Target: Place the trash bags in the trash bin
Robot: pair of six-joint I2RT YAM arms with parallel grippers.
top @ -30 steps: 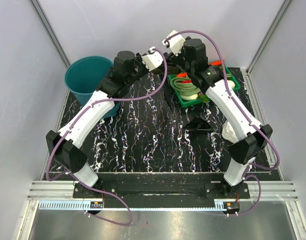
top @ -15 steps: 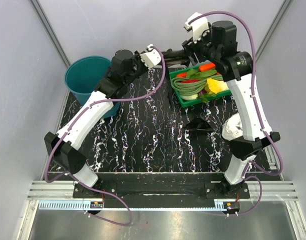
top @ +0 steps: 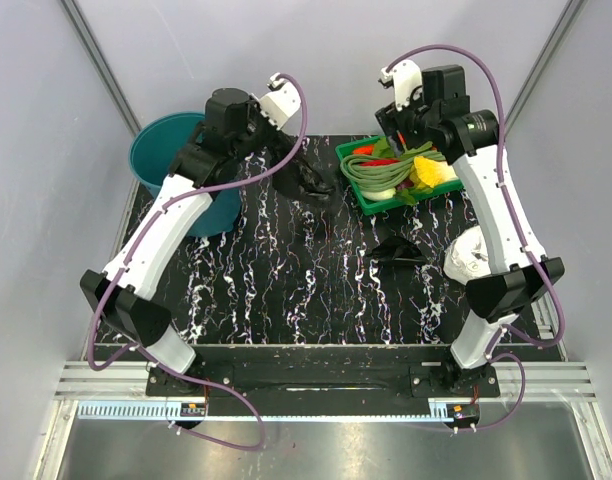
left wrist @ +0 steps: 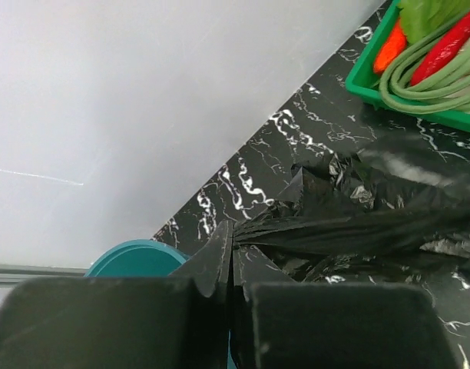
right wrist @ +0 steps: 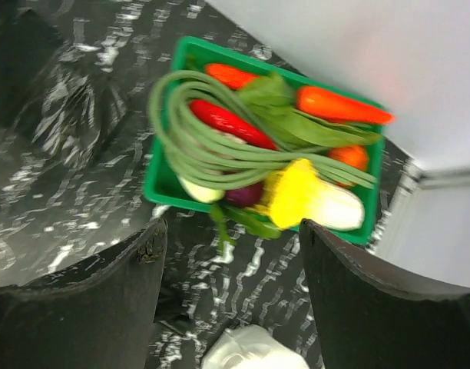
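Observation:
My left gripper (top: 284, 150) is shut on a corner of a wrinkly black trash bag (top: 308, 182), which hangs from it in mid-air just right of the teal trash bin (top: 166, 160). In the left wrist view the jaws (left wrist: 232, 257) pinch the black film, the bag (left wrist: 358, 223) stretches away from them, and the bin's rim (left wrist: 135, 257) shows below. A second black trash bag (top: 396, 250) lies crumpled on the table. My right gripper (top: 394, 125) is raised above the vegetable tray, open (right wrist: 231, 257) and holding nothing.
A green tray (top: 371, 200) of vegetables sits at the back right, also seen in the right wrist view (right wrist: 162, 184). A white plastic wad (top: 471, 250) lies by the right arm. Grey walls close in the marbled black table on three sides.
My left gripper has swung left toward the bin, carrying the black bag with it. The right arm has pulled away to the right over the tray, with its jaws wider.

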